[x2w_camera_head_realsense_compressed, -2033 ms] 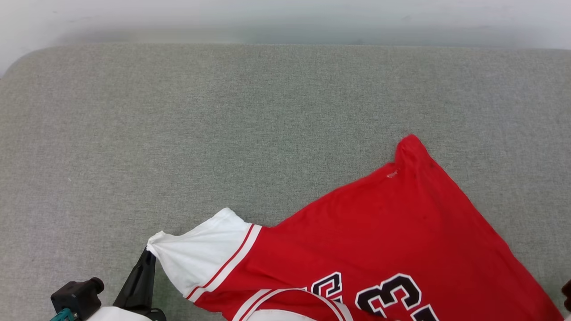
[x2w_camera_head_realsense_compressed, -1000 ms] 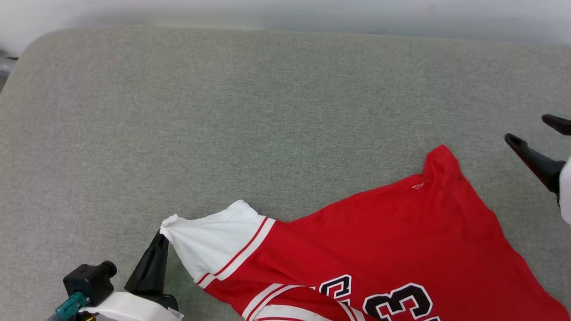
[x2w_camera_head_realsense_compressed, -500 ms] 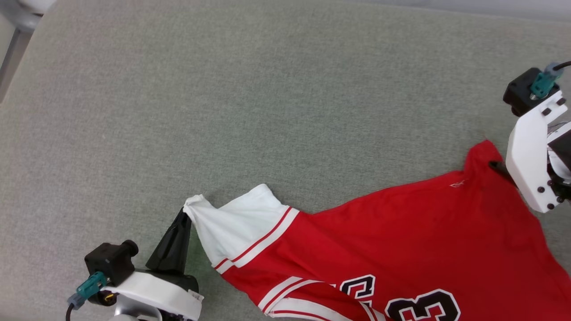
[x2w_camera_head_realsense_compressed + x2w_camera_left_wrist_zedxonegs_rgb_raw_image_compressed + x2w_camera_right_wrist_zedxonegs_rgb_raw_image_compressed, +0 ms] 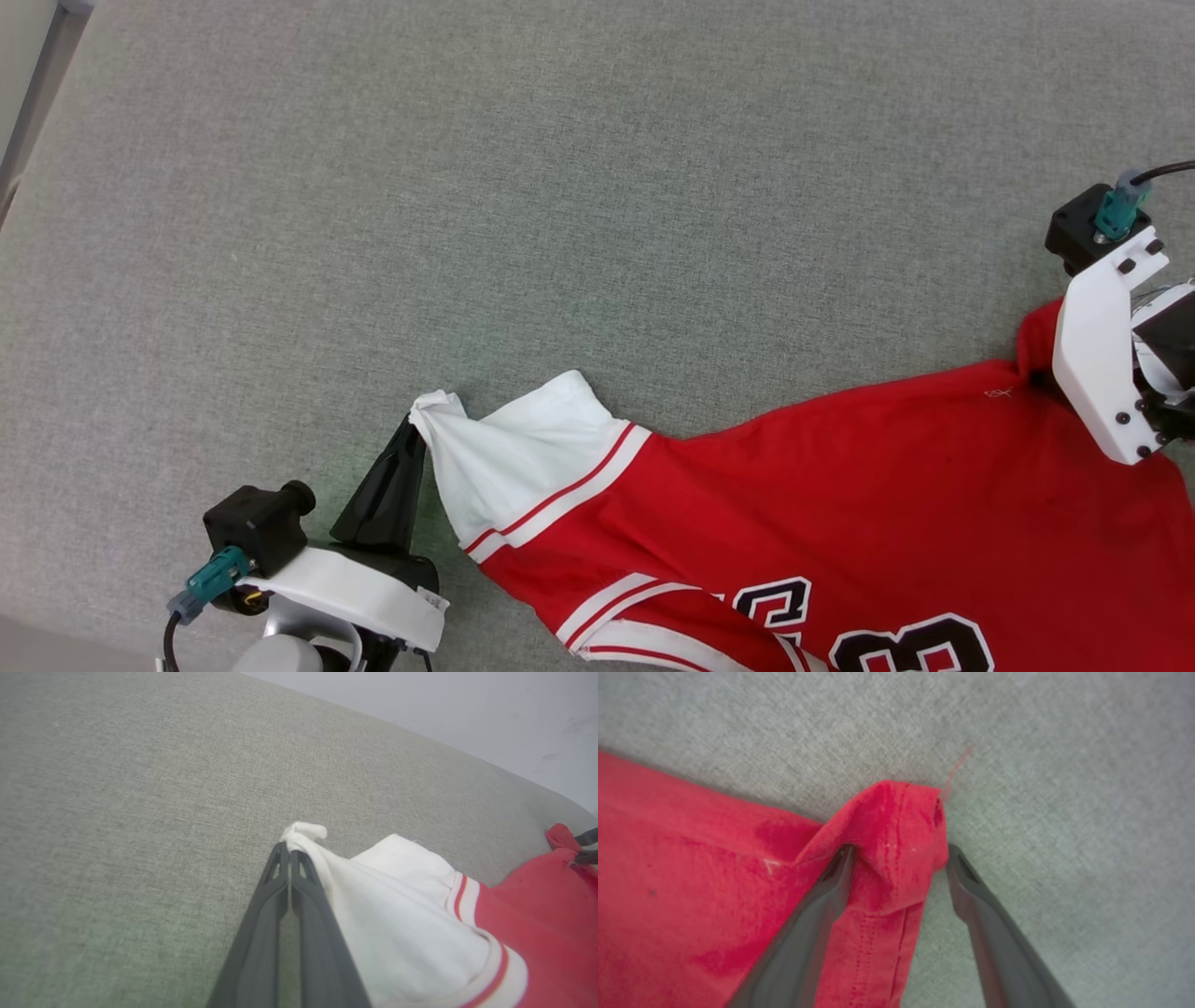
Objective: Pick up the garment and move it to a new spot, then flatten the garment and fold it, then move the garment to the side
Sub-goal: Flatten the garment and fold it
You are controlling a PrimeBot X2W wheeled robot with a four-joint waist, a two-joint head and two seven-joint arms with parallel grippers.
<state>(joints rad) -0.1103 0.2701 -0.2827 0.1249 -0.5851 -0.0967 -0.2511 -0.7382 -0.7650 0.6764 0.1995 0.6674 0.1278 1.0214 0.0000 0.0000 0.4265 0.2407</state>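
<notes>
Likely limp, light jersey T-shirt [image 4: 840,485] — left fingers [image 4: 261,933] clamp its sleeve tip [image 4: 303,833], spread right fingers [image 4: 803,933] straddle the hem corner [image 4: 896,826].

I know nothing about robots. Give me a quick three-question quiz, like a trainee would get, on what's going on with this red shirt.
1. True or false: the left gripper is shut on the tip of the garment's white sleeve.
2. Pick one. The right gripper is:
A) open, with one finger on each side of a red hem corner
B) shut on the collar
C) open over bare cloth-free table, far from the shirt
3. Fill the gap: the garment lies on a ____ fabric surface.

Key: 1 true; 2 A; 3 grey.
</notes>
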